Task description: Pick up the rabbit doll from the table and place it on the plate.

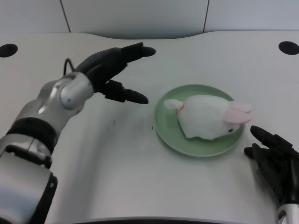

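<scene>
Silver forearm segments of the left arm [32, 144] fill the near corner of the head view and lead up to the left hand [112, 70], which hangs above the white table [107, 177] to the far left of the green plate [168, 128], well apart from its rim. That hand is spread wide and grasps nothing: the upper fingers [138, 50] reach out over the table, while the lower ones [133, 97] point toward the plate without touching it. The rabbit doll [205, 116] lies on its side inside the plate, its white body across the middle, its pink-lined ears [238, 113] at the plate's right edge and a small rounded end, probably the tail, with a pink band beside it, at the plate's left. No part of the doll appears to rest on the table, so the placing step looks complete and the hand reads as clear of the work. The right hand [273, 156] rests on the table just beside the plate's near right rim, idle. As to handling, the doll looks like a plush toy: probably light, soft and compressible, not fragile, with a fuzzy surface unlikely to slip. Were it to be taken up anew, the broad middle of the body would offer the surest hold, the fingers closing across its width; the ears and tail would likely fold or let the body swing. The plate looks smooth and shallow and could slide if nudged.
</scene>
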`<state>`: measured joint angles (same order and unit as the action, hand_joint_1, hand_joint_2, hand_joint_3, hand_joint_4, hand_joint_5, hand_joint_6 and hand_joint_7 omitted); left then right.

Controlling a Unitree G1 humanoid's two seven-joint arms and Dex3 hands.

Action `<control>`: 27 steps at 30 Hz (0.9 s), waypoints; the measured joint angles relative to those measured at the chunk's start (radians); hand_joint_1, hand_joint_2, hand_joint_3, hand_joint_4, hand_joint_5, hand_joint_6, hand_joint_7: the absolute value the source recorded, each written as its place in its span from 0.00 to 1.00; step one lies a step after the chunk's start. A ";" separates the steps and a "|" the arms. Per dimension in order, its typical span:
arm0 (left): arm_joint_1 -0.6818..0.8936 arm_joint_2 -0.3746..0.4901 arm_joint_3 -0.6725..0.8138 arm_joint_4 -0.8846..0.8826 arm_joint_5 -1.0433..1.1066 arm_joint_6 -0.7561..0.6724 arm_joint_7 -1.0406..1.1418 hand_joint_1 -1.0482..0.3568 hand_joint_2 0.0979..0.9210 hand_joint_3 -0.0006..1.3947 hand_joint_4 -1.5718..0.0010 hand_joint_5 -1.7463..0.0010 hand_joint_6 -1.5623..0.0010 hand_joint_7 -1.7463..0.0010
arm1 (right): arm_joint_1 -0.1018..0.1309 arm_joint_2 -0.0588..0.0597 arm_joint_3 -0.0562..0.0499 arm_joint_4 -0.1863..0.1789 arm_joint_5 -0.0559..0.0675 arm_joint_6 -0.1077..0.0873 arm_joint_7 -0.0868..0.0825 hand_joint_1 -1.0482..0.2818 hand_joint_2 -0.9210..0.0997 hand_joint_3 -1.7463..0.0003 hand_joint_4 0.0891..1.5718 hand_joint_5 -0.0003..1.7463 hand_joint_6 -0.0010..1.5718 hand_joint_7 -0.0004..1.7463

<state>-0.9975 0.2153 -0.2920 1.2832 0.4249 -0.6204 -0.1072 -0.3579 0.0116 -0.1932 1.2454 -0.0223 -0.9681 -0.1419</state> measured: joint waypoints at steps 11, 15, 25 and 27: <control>0.249 0.087 0.225 -0.111 -0.262 -0.058 -0.117 0.29 1.00 0.12 0.75 0.85 0.74 0.99 | 0.000 0.001 0.000 -0.004 0.000 0.000 -0.014 0.58 0.00 0.82 0.40 0.50 0.58 0.01; 0.341 0.081 0.313 -0.202 -0.396 -0.044 -0.191 0.29 1.00 0.15 0.67 0.87 0.70 0.99 | 0.001 0.003 0.008 -0.025 0.002 0.000 -0.010 0.56 0.00 0.82 0.37 0.49 0.58 0.01; 0.690 0.009 0.491 -0.632 -0.778 0.320 -0.368 0.24 1.00 0.23 0.51 0.87 0.59 0.97 | 0.008 -0.013 0.033 -0.060 -0.003 0.035 0.031 0.52 0.00 0.81 0.33 0.51 0.55 0.01; 0.747 -0.006 0.507 -0.711 -0.817 0.379 -0.371 0.26 1.00 0.23 0.50 0.86 0.57 0.97 | 0.009 -0.018 0.033 -0.063 -0.001 0.038 0.038 0.53 0.00 0.81 0.33 0.51 0.54 0.00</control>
<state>-0.2508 0.2089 0.2147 0.5724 -0.3923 -0.2412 -0.4785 -0.3491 -0.0060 -0.1597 1.1822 -0.0231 -0.9301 -0.1040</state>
